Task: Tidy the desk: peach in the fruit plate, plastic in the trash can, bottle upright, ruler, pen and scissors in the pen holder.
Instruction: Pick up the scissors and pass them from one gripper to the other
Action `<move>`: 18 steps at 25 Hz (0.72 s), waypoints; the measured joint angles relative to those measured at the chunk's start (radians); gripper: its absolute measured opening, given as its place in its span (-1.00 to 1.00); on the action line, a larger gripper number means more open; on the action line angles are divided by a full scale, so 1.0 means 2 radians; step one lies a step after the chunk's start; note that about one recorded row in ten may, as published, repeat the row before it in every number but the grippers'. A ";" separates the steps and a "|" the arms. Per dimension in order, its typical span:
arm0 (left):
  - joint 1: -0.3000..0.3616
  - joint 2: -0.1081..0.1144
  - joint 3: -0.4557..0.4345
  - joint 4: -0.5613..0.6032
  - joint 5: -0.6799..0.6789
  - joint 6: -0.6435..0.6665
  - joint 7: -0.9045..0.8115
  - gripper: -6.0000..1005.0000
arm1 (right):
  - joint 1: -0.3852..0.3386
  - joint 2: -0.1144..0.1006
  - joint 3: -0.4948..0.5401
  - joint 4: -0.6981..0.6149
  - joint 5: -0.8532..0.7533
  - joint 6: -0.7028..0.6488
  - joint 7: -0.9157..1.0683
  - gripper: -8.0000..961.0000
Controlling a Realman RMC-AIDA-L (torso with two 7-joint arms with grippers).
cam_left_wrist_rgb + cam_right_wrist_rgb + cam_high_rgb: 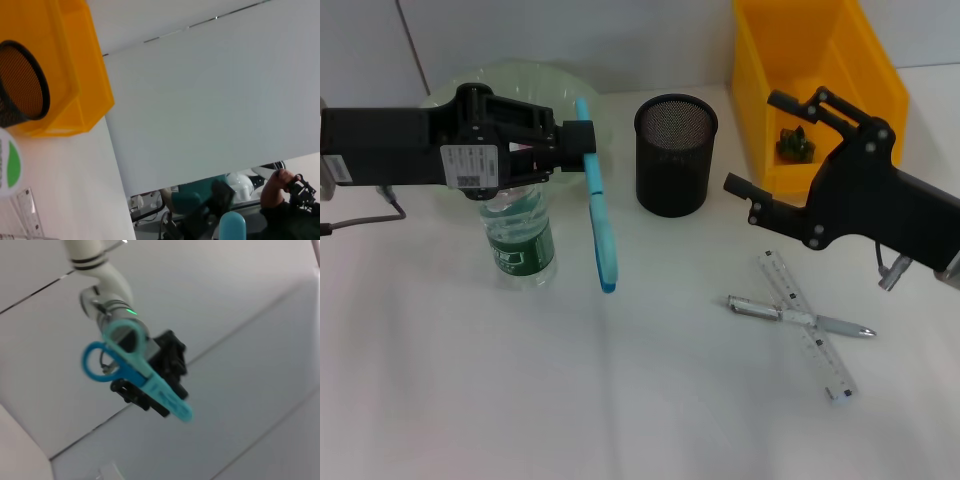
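Head view: left gripper (582,140) pinches scissors (598,200), long axis hanging down; pen holder (675,153) just rightward. Right gripper (760,150) spread, moving.

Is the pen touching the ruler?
Touching. In the head view the pen lies straight across the ruler, forming an X on the desk, with no gap at the crossing.

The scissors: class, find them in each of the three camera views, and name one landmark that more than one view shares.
Head view: the scissors hang upper left of centre, held by the left pincer, beside the bottle.
Left wrist view: only a blue tip at the bottom edge.
Right wrist view: centre left, handle loops uppermost.
Shared landmark: the mesh pen holder, also in the left wrist view.
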 joint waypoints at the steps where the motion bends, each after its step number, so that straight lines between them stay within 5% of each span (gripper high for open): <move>1: -0.001 0.000 0.000 -0.002 0.000 0.000 -0.005 -0.49 | 0.002 -0.003 -0.001 0.012 0.000 -0.007 -0.025 0.32; 4: -0.008 -0.001 0.003 -0.002 0.002 -0.001 -0.020 -0.49 | 0.012 -0.011 -0.002 0.030 -0.001 -0.034 -0.079 0.32; 18: -0.023 -0.004 0.018 -0.005 0.021 -0.001 -0.046 -0.47 | 0.029 -0.015 -0.030 0.038 0.000 -0.047 -0.188 0.32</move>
